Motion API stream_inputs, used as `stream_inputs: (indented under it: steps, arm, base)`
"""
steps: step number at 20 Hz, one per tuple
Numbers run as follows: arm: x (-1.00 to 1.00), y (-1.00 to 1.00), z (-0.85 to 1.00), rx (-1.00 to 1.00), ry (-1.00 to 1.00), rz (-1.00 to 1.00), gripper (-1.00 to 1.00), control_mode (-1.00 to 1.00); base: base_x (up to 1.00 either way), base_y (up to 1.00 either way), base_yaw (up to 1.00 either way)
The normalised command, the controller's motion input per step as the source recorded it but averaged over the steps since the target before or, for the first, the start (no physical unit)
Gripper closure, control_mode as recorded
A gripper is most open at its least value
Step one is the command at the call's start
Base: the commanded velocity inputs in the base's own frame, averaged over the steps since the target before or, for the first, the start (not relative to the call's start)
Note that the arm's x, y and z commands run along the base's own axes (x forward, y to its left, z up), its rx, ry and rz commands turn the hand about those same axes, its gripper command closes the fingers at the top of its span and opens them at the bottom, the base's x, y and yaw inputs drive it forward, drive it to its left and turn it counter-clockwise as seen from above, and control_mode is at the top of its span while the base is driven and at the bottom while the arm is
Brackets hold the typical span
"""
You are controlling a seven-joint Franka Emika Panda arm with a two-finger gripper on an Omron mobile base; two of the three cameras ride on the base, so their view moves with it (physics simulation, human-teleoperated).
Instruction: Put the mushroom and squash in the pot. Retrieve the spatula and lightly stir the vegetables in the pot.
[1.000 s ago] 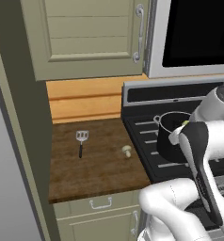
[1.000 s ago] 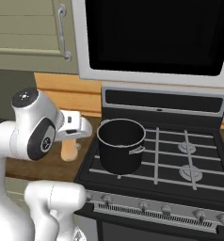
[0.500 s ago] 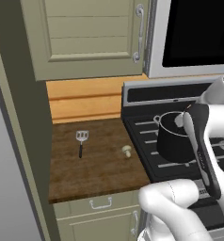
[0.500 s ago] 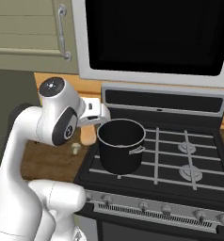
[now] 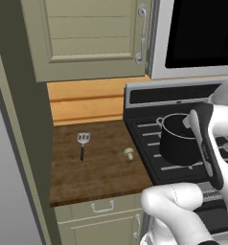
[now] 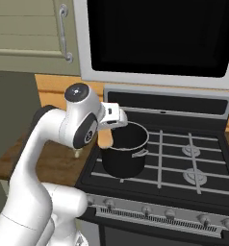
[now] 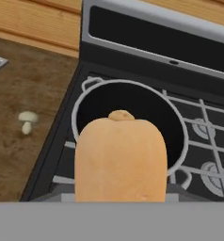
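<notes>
The squash point(image 7: 120, 157) sits right in front of the hand camera, large and upright, with the open mouth of the pot point(image 7: 130, 123) just behind and below it. In the right base view the hand point(image 6: 108, 137) hangs at the near left rim of the pot, and the squash shows as an orange-tan piece under it, pinched in the hand. The fingertips themselves are covered by the squash in the hand view, so the grip is read from the squash hanging there above the pot.

The pot stands on the front left burner of the stove point(image 6: 193, 158). The mushroom point(image 5: 129, 153) lies on the wooden counter point(image 5: 96, 179) near the stove's left edge, well apart from the hand. The spatula point(image 5: 82, 144) lies farther left on the counter, head toward the wall, handle toward the front.

In the left base view the arm covers the right side of the pot. In the hand view the spatula's head is cut off at the upper left edge, and the inside of the pot is too dark to read.
</notes>
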Motion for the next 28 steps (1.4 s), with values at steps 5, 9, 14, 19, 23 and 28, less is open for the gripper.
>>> stream_inputs:
  steps: [5, 9, 14, 19, 23, 28]
  arm:
    - [0.33, -0.14, -0.09, 0.02, 0.0, 0.0, 1.0, -1.0]
    - [0.45, 0.0, -0.2, 0.02, 0.0, 0.0, 1.0, -1.0]
    - [0.34, -0.04, -0.35, 0.03, 0.0, 0.0, 1.0, -1.0]
    - [0.32, -0.1, -0.34, 0.02, 0.0, 0.0, 1.0, -1.0]
    - [0.3, -0.09, -0.18, 0.0, 0.0, 0.0, 1.0, -1.0]
    - [0.2, -0.07, -0.13, 0.0, 0.0, 0.0, 1.0, -1.0]
  base:
    - [0.0, 0.0, 0.0]
    - [0.0, 0.0, 0.0]
    - [0.0, 0.0, 0.0]
    - [0.0, 0.0, 0.0]
    - [0.0, 0.0, 0.0]
    - [0.0, 0.0, 0.0]
